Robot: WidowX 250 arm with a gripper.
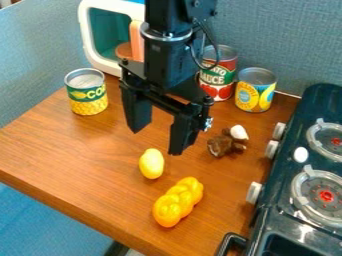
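Black gripper (158,138), fingers apart, holding nothing | hangs near a yellow lemon-shaped toy (151,164) lying on the wooden counter (67,150) | braided yellow loaf (178,202) nearer the camera | three cans (219,79) stand upright behind, perhaps to leave working room

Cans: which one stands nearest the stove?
The yellow-blue can, right of the taller red can; the green-yellow can stands far left.

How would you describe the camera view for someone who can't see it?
A black robot gripper hangs open above a wooden table, near a yellow lemon-shaped item and a yellow braided item. Three cans stand behind; a toy stove is at right.
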